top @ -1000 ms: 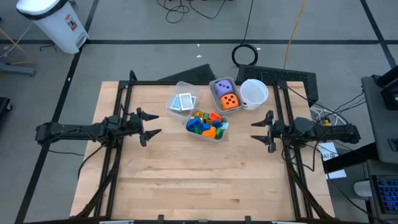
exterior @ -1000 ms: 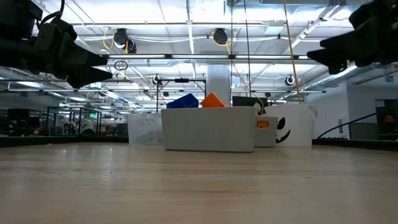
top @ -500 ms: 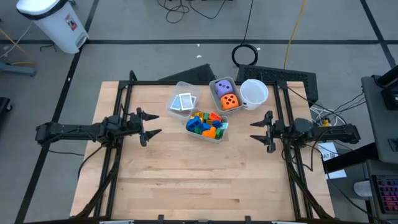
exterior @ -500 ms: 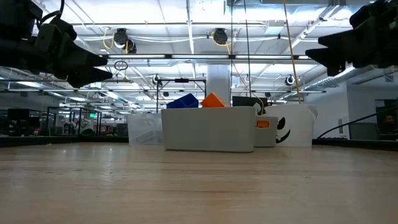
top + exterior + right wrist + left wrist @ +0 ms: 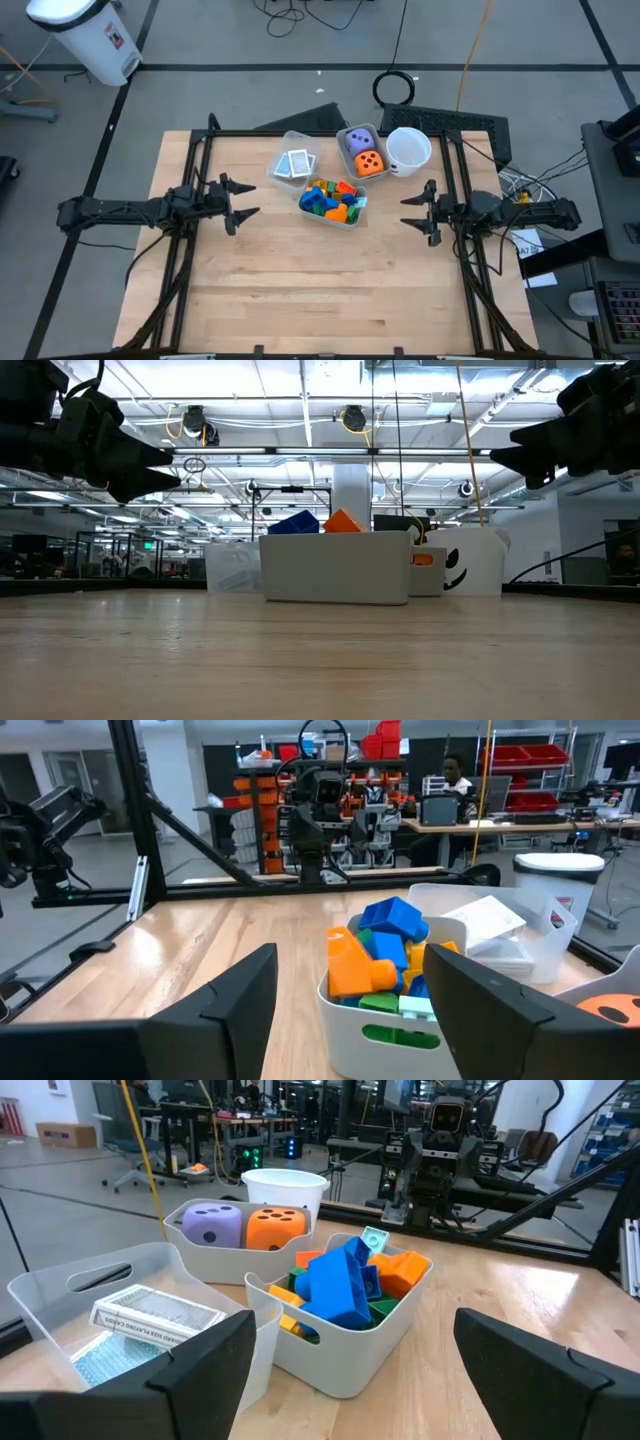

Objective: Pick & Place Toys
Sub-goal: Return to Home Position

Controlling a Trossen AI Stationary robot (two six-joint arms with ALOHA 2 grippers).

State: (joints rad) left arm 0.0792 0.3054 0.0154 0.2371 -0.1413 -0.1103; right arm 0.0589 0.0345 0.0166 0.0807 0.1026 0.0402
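Three bins stand together at the table's far middle. One holds coloured building blocks (image 5: 333,203) (image 5: 340,1285) (image 5: 385,960). Another holds a purple die (image 5: 212,1225) and an orange die (image 5: 275,1227). The third holds white patterned cards (image 5: 293,165) (image 5: 155,1317). My left gripper (image 5: 245,202) (image 5: 160,460) hovers open to the left of the bins, pointing level at them. To their right, my right gripper (image 5: 405,210) (image 5: 505,457) hovers open, also pointing level at them. Nothing sits between either pair of fingers.
A white cup (image 5: 408,150) with a printed face stands right of the dice bin, near the table's far edge. Black frame rails (image 5: 195,170) (image 5: 462,175) run along the table's left and right sides beside the arms. Cables and a white waste bin (image 5: 85,35) lie on the floor beyond.
My right gripper has sunk a little toward the table, staying level and open. My left gripper and the bins have kept still.
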